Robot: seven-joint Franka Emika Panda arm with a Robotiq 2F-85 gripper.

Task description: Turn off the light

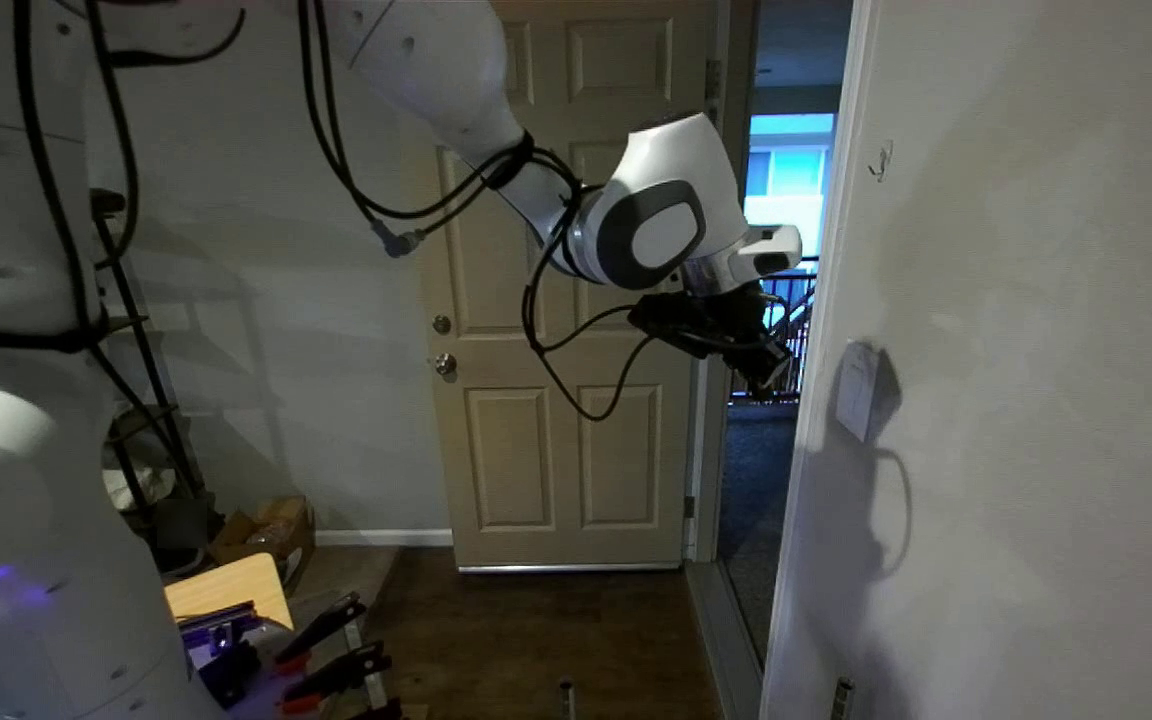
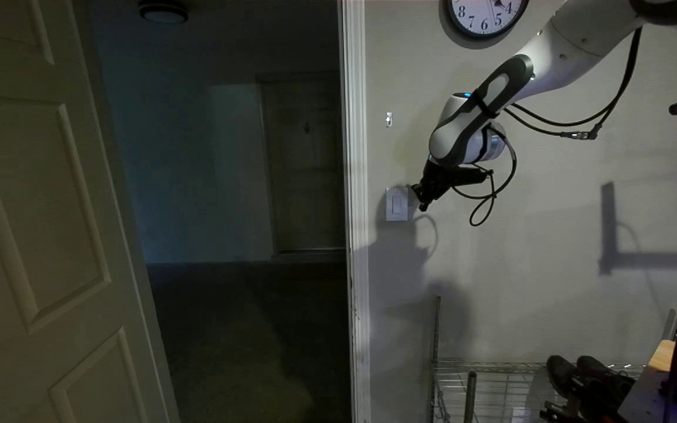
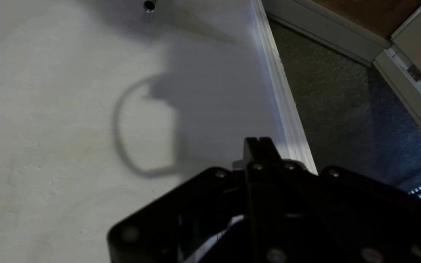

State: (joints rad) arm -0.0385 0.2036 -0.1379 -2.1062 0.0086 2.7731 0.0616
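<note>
The light switch is a pale white upright plate on the wall beside the doorway, in both exterior views. A narrow rocker shows in its middle. My black gripper, in both exterior views, points downward at about the plate's height. In an exterior view its tips appear just beside the plate; whether they touch the wall cannot be told. In the wrist view the gripper has its fingertips together with nothing between them. The plate cannot be made out there. The lit lamp is out of view.
A white door frame runs up beside the switch, with an open door. A small hook and a clock are above. A wire rack with shoes stands below. Loose cables hang from the arm.
</note>
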